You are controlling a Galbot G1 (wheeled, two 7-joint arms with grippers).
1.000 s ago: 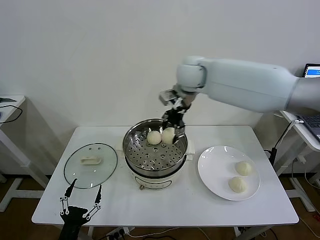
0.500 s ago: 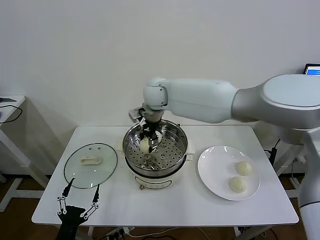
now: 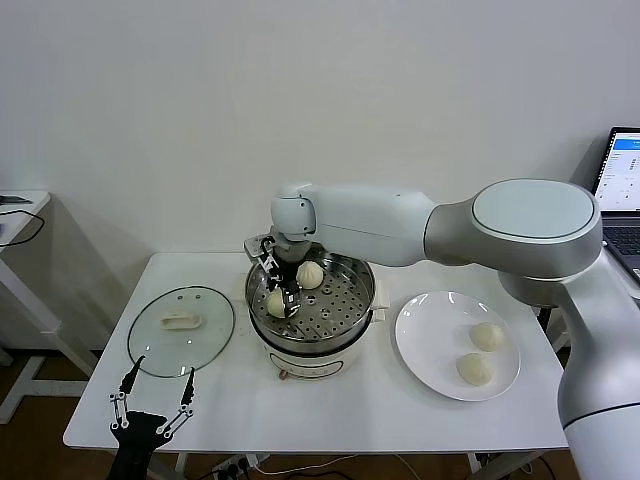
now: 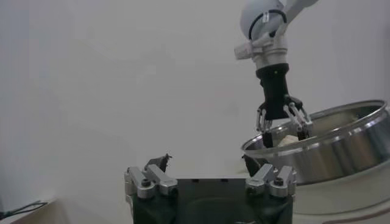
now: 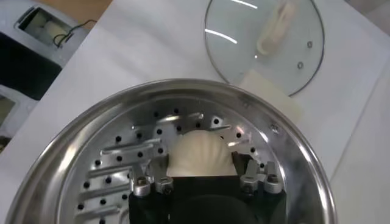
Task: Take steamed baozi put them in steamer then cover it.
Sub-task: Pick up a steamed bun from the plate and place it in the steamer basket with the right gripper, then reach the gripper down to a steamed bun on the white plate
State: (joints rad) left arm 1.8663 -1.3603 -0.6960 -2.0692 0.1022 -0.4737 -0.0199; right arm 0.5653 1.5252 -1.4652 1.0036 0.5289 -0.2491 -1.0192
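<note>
Lowering a baozi [image 3: 277, 303] clamped between right gripper [image 3: 281, 297] fingers onto steamer [image 3: 340, 322] floor near the left wall, risking sticky dough lifting on release; left gripper [image 3: 152, 395] idle, spread wide.

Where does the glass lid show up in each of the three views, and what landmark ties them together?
Head view: the glass lid lies flat on the table, on the robot's left of the steamer.
Left wrist view: not in it.
Right wrist view: it lies beyond the steamer's rim, handle up.
Shared landmark: the steamer's shiny rim, with the right gripper inside it.
</note>
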